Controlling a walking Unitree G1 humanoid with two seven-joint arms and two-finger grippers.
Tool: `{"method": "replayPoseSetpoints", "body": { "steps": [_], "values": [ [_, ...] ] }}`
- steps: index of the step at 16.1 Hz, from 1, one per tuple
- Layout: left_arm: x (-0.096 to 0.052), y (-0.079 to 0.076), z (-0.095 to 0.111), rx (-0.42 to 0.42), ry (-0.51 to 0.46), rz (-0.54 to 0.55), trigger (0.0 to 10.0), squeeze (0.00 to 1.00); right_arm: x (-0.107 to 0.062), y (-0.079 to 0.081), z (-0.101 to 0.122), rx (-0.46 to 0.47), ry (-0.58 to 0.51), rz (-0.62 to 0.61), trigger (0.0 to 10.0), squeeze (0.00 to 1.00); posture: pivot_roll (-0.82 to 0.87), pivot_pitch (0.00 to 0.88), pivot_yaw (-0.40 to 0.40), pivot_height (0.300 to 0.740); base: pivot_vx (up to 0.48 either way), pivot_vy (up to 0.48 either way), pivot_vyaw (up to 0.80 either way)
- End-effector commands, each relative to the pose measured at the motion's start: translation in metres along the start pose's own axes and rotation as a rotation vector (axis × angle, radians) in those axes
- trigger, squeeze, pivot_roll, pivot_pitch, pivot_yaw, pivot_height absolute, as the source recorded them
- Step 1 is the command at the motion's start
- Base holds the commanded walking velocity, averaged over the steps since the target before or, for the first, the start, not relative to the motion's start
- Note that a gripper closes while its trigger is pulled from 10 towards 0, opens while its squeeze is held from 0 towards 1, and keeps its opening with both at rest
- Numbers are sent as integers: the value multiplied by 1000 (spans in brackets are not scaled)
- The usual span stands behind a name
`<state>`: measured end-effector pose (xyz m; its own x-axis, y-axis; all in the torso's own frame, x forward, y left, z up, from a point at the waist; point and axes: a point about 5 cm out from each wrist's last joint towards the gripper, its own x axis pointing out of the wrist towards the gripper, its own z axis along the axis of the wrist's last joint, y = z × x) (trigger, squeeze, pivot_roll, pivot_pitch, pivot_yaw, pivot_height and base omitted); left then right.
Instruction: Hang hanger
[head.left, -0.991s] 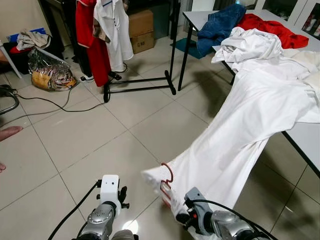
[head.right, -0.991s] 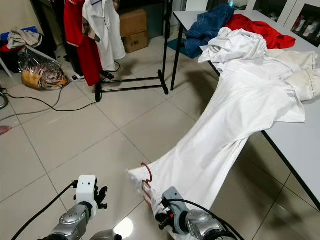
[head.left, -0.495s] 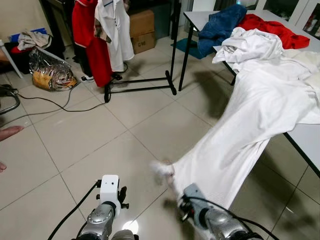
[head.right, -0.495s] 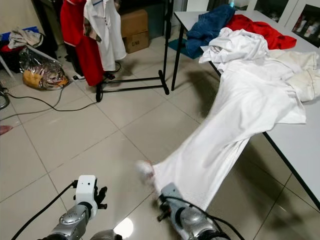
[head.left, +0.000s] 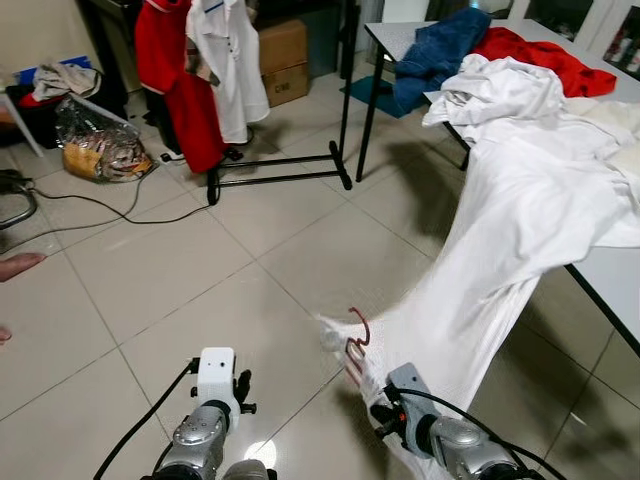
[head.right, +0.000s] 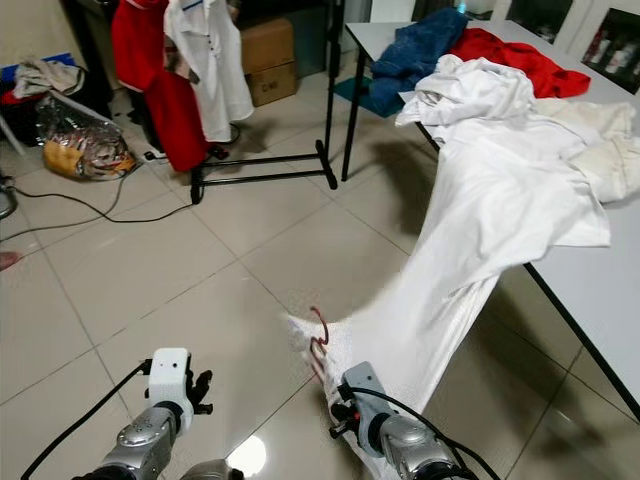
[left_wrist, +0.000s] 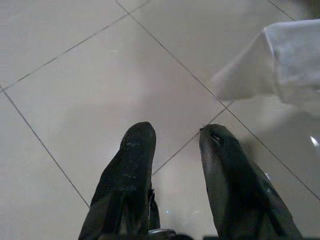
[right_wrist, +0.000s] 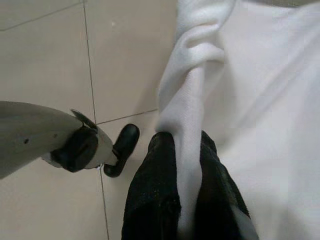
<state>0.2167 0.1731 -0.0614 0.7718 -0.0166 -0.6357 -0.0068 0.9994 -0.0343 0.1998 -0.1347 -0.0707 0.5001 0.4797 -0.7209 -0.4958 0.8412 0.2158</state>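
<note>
A long white garment (head.left: 500, 240) hangs from the table (head.left: 612, 283) down towards the floor. The red hanger (head.left: 358, 326) sits in its collar end, with the hook and a red loop poking out just above the tiles. My right gripper (right_wrist: 182, 142) is shut on a twisted fold of this white cloth, close behind the hanger. My left gripper (left_wrist: 176, 135) is open over bare floor tile, with the garment's edge a little way off to its side. The black clothes rack (head.left: 346, 70) stands at the back, and a red and a white garment (head.left: 225, 60) hang on it.
Blue jeans (head.left: 435, 50), a red garment (head.left: 545, 55) and a white heap (head.left: 500, 90) lie on the table. Cardboard boxes (head.left: 283, 60) stand behind the rack. A shiny plastic bag (head.left: 95, 150) and a black cable (head.left: 110, 215) are at the left, near a person's foot (head.left: 20, 265).
My right gripper has drawn the garment's collar end and the hanger a little to the right. The cloth now hangs slacker and narrower from the table. The left arm is unmoved.
</note>
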Motion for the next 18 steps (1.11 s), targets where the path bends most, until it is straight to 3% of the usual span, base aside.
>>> {"method": "replayPoseSetpoints", "body": {
  "steps": [1,5,6,8,9,10,11,16,18],
  "values": [
    [2,0,7,10,-24,4,10000,0,0,-2,5,-12,-30,-9,10000,0,155,0,-9,740,0,0,0],
    [2,1,7,17,-24,14,10000,0,1,-3,12,-23,-59,-13,10000,0,154,0,-10,740,0,0,0],
    [2,0,8,43,-32,-4,10000,0,1,-3,15,-30,-75,-15,10000,0,155,0,-11,740,0,0,0],
    [1,-6,9,200,-65,-68,10000,0,1,-4,23,-38,-124,-27,10000,0,157,0,-12,740,0,0,0],
    [1,-7,9,220,-69,-73,10000,0,1,-4,24,-39,-128,-27,10000,0,157,0,-12,740,0,0,0],
    [0,-8,14,316,-117,-84,10000,0,1,-5,27,-45,-143,-25,10000,0,156,0,-12,740,0,0,0],
    [0,-9,18,348,-161,-86,10000,0,1,-5,29,-49,-154,-25,10000,0,154,0,-10,740,0,0,0],
    [1,0,44,373,-300,-26,10000,0,-1,-5,37,-37,-233,-16,10000,0,156,0,-11,740,0,0,0],
    [3,5,63,425,-366,-14,10000,12,-2,1,38,-25,-239,135,10000,0,160,0,-12,740,0,0,0]
  ]
}}
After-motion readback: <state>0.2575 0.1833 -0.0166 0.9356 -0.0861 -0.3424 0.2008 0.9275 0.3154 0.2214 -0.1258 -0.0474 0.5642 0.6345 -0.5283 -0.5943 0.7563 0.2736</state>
